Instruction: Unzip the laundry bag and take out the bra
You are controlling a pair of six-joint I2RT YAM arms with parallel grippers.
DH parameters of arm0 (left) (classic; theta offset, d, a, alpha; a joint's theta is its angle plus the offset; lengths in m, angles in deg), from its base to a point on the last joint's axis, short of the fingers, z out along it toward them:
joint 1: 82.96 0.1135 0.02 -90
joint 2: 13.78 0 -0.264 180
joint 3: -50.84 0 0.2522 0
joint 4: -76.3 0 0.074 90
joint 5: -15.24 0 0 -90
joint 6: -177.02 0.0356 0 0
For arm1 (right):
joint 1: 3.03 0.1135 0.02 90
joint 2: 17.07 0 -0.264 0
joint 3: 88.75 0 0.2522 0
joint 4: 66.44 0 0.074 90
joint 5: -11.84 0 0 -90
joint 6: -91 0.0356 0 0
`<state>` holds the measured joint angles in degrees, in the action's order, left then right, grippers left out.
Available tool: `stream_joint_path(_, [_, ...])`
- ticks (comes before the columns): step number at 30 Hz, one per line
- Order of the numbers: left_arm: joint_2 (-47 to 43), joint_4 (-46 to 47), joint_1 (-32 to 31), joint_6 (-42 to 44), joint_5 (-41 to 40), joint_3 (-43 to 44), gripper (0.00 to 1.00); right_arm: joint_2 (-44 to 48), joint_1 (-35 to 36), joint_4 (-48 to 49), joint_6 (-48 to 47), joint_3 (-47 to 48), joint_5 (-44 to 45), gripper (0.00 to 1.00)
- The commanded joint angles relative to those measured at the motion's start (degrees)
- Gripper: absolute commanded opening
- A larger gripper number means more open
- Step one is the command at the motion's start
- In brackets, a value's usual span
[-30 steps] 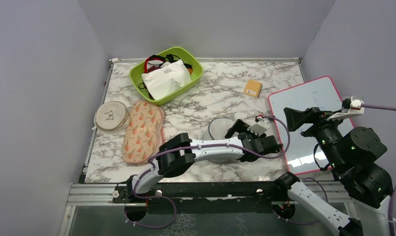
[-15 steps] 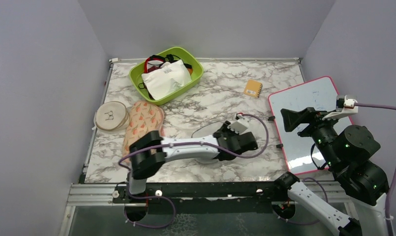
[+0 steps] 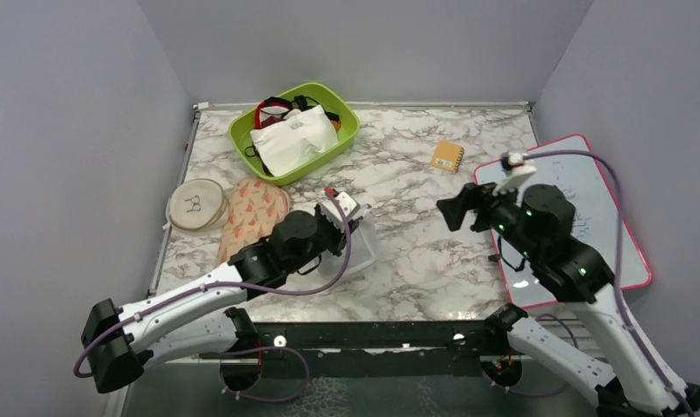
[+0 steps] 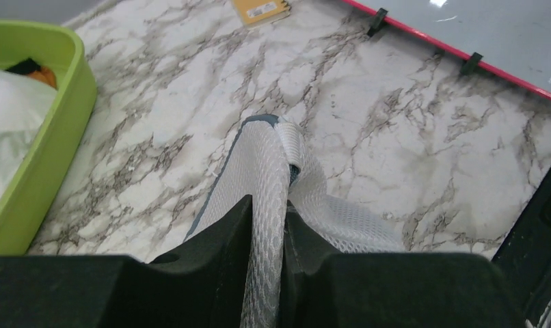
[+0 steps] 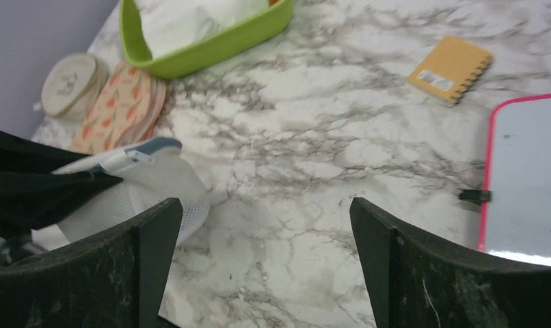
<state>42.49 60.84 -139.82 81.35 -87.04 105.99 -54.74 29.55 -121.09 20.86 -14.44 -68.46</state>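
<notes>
- We see our left gripper (image 4: 267, 208) pinching the laundry bag (image 4: 259, 154) by its mesh edge; the bag hangs from it over the marble table (image 5: 314, 137), near an orange-print pouch (image 5: 119, 109)
- Our right gripper (image 5: 266, 225) hangs spread wide, apart from it

Left pincer (image 4: 267, 209) has dragged the laundry bag (image 4: 261, 158) leftward.

No readable words; only a black bra sign (image 3: 193, 202) on the beige disc (image 3: 207, 214) and faint handwriting on the whiteboard.
</notes>
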Motion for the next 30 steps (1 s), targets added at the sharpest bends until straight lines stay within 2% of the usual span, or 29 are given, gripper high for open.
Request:
stream_joint_path(1, [-8.73, 15.98, 1.31, 10.74, 10.37, -5.83, 0.00, -8.05, 0.29, 11.06, -3.84, -4.91, -22.58, 0.93])
stream_joint_path(7, [-12.96, 20.59, 2.89, 14.98, 19.83, -10.71, 0.00, -17.56, 0.25, 25.70, -5.82, -10.26, -50.14, 0.96])
stream_joint_path(12, [-14.05, 20.85, 3.29, 13.44, 24.39, -12.55, 0.00, -22.15, -1.72, 39.16, -5.03, -14.94, -71.19, 0.85])
stream_joint_path(14, [-14.35, 20.90, 3.25, 13.09, 24.28, -13.23, 0.00, -24.45, -2.34, 42.19, -4.62, -15.16, -76.89, 0.78])
stream_joint_path(21, [-14.17, 20.29, 3.25, 13.04, 24.13, -13.90, 0.00, -30.48, -3.68, 40.03, -4.92, -12.00, -80.99, 0.64])
stream_joint_path(25, [-13.33, 19.94, 3.24, 13.23, 24.66, -13.67, 0.00, -30.80, -3.67, 41.06, -2.68, -11.95, -80.84, 0.52])
stream_joint_path(30, [-11.78, 18.10, 3.25, 14.29, 24.97, -12.80, 0.00, -30.71, -3.70, 38.25, -1.94, -11.07, -81.93, 0.44])
